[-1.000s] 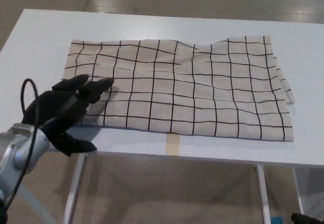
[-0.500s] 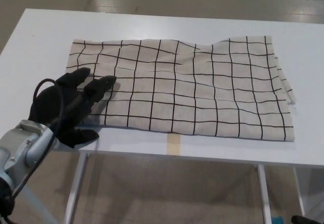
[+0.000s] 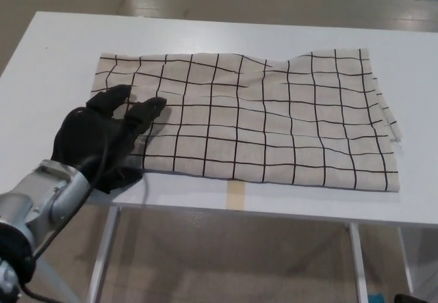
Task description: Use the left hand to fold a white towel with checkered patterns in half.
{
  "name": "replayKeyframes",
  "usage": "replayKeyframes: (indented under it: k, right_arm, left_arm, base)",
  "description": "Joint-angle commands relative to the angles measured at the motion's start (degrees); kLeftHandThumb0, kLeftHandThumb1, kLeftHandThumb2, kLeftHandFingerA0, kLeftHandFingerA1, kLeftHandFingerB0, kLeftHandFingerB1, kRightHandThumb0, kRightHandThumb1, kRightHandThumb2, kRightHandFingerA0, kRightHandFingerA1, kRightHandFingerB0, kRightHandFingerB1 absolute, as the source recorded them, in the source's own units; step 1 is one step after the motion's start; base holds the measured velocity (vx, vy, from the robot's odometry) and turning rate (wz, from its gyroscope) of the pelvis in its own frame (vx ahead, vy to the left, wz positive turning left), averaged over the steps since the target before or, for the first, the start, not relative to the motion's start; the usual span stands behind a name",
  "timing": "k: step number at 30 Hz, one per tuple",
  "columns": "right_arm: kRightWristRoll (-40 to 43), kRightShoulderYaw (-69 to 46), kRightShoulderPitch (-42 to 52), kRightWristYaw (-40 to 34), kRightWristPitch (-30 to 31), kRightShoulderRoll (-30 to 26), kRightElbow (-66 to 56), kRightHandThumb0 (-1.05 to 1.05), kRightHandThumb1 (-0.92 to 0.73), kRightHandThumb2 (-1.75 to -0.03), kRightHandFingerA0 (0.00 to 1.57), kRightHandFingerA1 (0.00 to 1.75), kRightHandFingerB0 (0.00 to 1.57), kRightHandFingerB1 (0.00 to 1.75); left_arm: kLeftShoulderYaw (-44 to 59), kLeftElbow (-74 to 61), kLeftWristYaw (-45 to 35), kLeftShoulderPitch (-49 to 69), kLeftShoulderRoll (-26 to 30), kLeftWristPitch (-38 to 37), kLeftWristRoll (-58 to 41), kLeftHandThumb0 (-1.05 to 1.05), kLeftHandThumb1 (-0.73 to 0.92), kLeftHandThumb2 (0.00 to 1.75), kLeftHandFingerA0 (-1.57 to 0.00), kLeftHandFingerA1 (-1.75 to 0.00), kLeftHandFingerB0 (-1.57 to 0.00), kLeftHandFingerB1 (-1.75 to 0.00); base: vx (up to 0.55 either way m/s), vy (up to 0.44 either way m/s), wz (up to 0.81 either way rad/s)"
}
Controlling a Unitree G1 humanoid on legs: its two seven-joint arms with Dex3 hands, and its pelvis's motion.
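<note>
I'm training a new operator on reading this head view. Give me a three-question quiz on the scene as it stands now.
1. True or false: the towel already lies folded in half on the table.
2. Which end of the towel is the left hand over? A) the robot's left end B) the middle C) the robot's right end
3. Fill in: the left hand's fingers are spread and hold ____.

Key
1. False. It lies spread flat, with some wrinkles.
2. A. The hand is at the near corner on the robot's left.
3. Nothing. The fingers reach over the cloth, but no edge is pinched or lifted. The right hand just shows at the bottom right corner.
</note>
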Motion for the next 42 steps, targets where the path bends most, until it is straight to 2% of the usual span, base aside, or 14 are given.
replayKeyframes:
  k: [1,11,12,13,15,16,17,23,30,35,38,39,40,42]
  right_arm:
    - [1.76,-0.45,0.9,1.0,-1.16,0.67,-0.21,-0.28,-0.56,-0.56,0.49,0.55,0.57,0.51]
    - [2.28,-0.62,1.64,1.23,-2.1,1.26,-1.05,-0.28,-0.56,-0.56,0.5,0.56,0.57,0.51]
    - [2.01,-0.54,1.74,1.16,-2.14,1.15,-1.15,-0.28,-0.56,-0.56,0.5,0.56,0.57,0.51]
    - [1.73,-0.48,1.89,1.0,-2.11,1.06,-1.42,-0.28,-0.56,-0.56,0.5,0.55,0.58,0.52]
    - [1.75,-0.51,2.0,0.87,-1.99,1.1,-1.7,-0.28,-0.56,-0.56,0.5,0.55,0.58,0.52]
    - [2.01,-0.62,1.82,1.04,-1.93,1.0,-1.61,-0.28,-0.56,-0.56,0.49,0.55,0.58,0.52]
    - [2.16,-0.67,1.54,1.13,-1.49,0.85,-1.78,-0.28,-0.56,-0.56,0.49,0.54,0.59,0.52]
    - [2.67,-0.67,1.17,1.82,-0.68,0.43,-2.23,-0.29,-0.57,-0.56,0.48,0.54,0.6,0.53]
    - [3.46,-0.92,1.34,2.45,-0.2,0.53,-2.43,-0.29,-0.57,-0.56,0.49,0.55,0.61,0.53]
    - [2.65,-0.69,1.36,2.25,-0.33,0.33,-2.48,-0.29,-0.57,-0.56,0.49,0.54,0.62,0.53]
    - [2.31,-0.55,1.22,2.32,-0.71,0.23,-2.11,-0.29,-0.57,-0.56,0.48,0.54,0.62,0.53]
    - [2.36,-0.58,1.17,2.27,-0.71,0.31,-2.06,-0.29,-0.57,-0.56,0.48,0.54,0.62,0.53]
    - [2.45,-0.65,1.12,2.25,-0.68,0.39,-2.01,-0.29,-0.57,-0.56,0.48,0.54,0.62,0.53]
    - [2.54,-0.68,1.11,2.27,-0.56,0.44,-2.06,-0.29,-0.57,-0.56,0.48,0.54,0.62,0.53]
  left_arm:
    - [-4.87,5.58,0.5,-2.35,-3.33,6.24,4.73,-0.52,0.35,0.73,0.0,-0.16,0.0,-0.23]
    - [-11.98,11.48,0.96,-6.89,-7.94,14.01,7.15,-0.28,0.36,0.89,0.0,-0.48,0.0,-0.48]
    - [-13.07,12.19,1.12,-7.3,-8.48,15.63,7.88,-0.42,0.5,0.56,-0.39,-0.35,-0.39,-0.33]
    - [-14.83,13.39,0.61,-8.09,-9.4,18.5,8.94,-0.39,0.52,0.56,-0.6,-0.69,-0.62,-0.63]
    - [-16.22,14.35,-0.28,-8.75,-10.1,20.56,9.27,-0.39,0.52,0.56,-0.6,-0.69,-0.62,-0.63]
    - [-15.27,15.04,-4.21,-9.42,-11.01,21.84,7.58,-0.38,0.52,0.56,-0.74,-1.22,-0.85,-0.89]
    - [-14.08,15.56,-6.76,-9.93,-11.62,23.01,5.88,-0.36,0.52,0.57,-0.77,-1.55,-0.97,-0.63]
    - [-11.8,16.49,-10.75,-10.6,-11.95,27.35,3.82,-0.34,0.52,0.57,-0.73,-1.57,-0.65,-0.43]
    - [-10.72,15.64,-6.57,-10.4,-7.15,23.59,3.57,-0.39,0.47,0.79,-0.87,-1.23,-0.71,-0.6]
    - [-9.3,14.83,-4.24,-11.76,-3.83,21.73,2.8,-0.33,0.53,0.58,-0.8,-1.59,-0.84,-0.5]
    - [-8.11,14.53,-1.73,-13.16,-1.36,20.26,2.29,-0.26,0.56,0.55,-0.74,-1.68,-1.03,-0.64]
    - [-7.96,14.35,-1.03,-13.55,-0.81,19.96,2.37,-0.24,0.58,0.53,-0.73,-1.74,-0.87,-1.2]
    - [-7.65,13.73,0.27,-14.59,0.48,19.27,2.53,-0.21,0.59,0.53,-0.74,-1.75,-0.82,-1.34]
    - [-7.0,12.51,0.92,-16.23,2.3,18.1,2.44,-0.18,0.6,0.54,-0.76,-1.75,-0.84,-1.31]
  base:
    - [0.0,0.0,0.0]
    - [0.0,0.0,0.0]
    - [0.0,0.0,0.0]
    - [0.0,0.0,0.0]
    - [0.0,0.0,0.0]
    - [0.0,0.0,0.0]
    - [0.0,0.0,0.0]
    - [0.0,0.0,0.0]
    - [0.0,0.0,0.0]
    - [0.0,0.0,0.0]
    - [0.0,0.0,0.0]
    - [0.0,0.0,0.0]
    - [0.0,0.0,0.0]
    - [0.0,0.0,0.0]
